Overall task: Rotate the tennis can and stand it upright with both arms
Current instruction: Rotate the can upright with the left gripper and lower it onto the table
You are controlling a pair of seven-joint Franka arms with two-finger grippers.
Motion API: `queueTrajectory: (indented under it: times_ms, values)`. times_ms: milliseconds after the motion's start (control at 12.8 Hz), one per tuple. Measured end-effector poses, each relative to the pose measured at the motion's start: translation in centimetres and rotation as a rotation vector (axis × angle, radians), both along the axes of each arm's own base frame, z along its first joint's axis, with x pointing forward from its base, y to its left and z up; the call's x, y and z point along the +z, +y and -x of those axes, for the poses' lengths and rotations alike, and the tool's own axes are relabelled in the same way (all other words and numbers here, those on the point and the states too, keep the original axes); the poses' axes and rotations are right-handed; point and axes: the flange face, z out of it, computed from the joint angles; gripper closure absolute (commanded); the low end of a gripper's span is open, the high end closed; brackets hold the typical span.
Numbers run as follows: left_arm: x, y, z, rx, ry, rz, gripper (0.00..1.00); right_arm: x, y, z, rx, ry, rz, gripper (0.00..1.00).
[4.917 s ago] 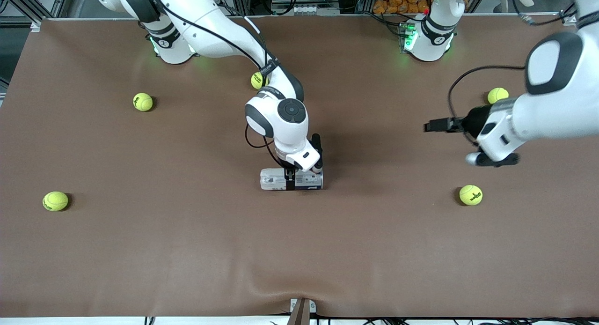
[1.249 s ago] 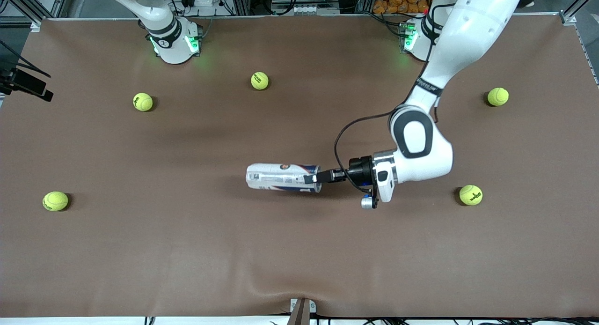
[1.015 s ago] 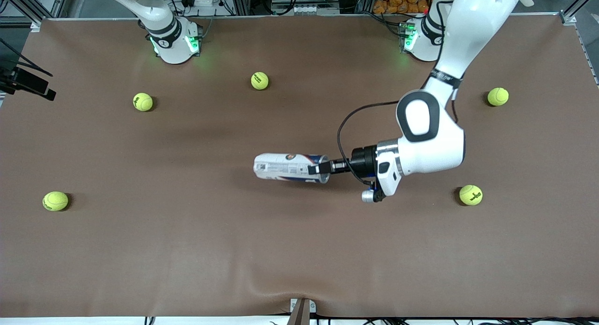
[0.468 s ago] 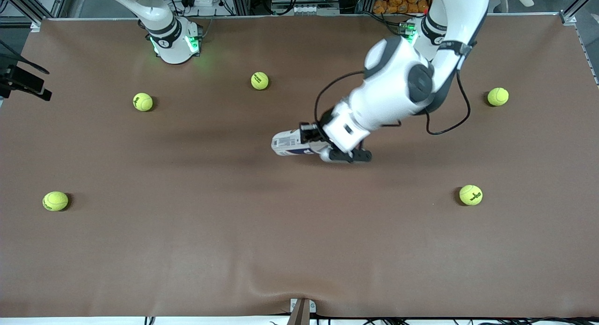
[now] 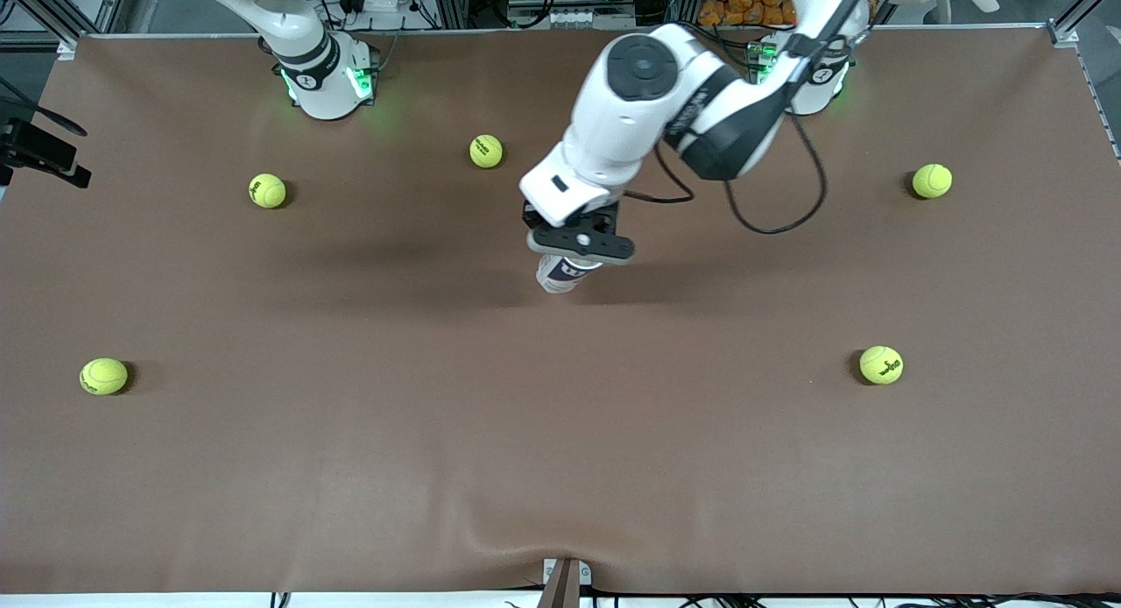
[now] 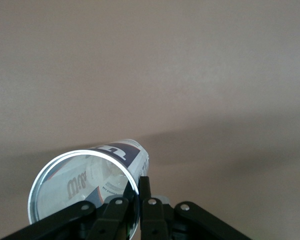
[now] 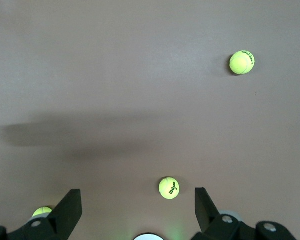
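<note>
You see the tennis can over the middle of the surface, with tennis balls scattered well apart around it.

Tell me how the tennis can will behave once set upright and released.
The tennis can is tall, slim and looks empty, so probably light and easy to tip. The left gripper pinches only its thin rim, so it may swing. On its side, it would likely roll.

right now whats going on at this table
The left gripper is shut on the silver rim of the tennis can, holding it close to upright over the middle of the brown table. The can's open mouth faces the left wrist camera, and it looks empty. The right gripper waits, open, high above the table at its own end. Five tennis balls, such as this one, lie scattered around.
</note>
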Motion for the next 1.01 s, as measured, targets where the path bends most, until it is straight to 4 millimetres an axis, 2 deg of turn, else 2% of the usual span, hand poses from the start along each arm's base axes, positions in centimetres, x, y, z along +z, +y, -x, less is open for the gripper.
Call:
queueTrajectory:
  times_ms: [390, 468, 546, 624, 702, 1015]
  values:
    - [-6.8, -4.2, 2.0, -0.098, -0.045, -0.137, 1.0, 0.0, 0.0, 0.0, -0.023, -0.001, 0.002, 0.0]
    - [-7.8, -4.7, 2.2, -0.103, -0.049, -0.155, 0.93, 0.0, 0.0, 0.0, -0.027, -0.002, 0.002, 0.0]
    - [-8.5, -5.0, 2.2, -0.106, -0.054, -0.169, 0.81, 0.0, 0.0, 0.0, -0.03, -0.002, 0.002, 0.0]
    - [-8.9, -5.2, 2.3, -0.107, -0.06, -0.177, 0.23, 0.0, 0.0, 0.0, -0.032, -0.002, 0.002, 0.0]
    - [-8.8, -5.3, 2.2, -0.106, -0.067, -0.178, 0.0, 0.0, 0.0, 0.0, -0.033, -0.003, 0.002, 0.0]
    - [-8.0, -5.1, 1.5, -0.093, -0.081, -0.172, 0.0, 0.3, 0.1, -0.1, -0.034, -0.014, 0.003, 0.0]
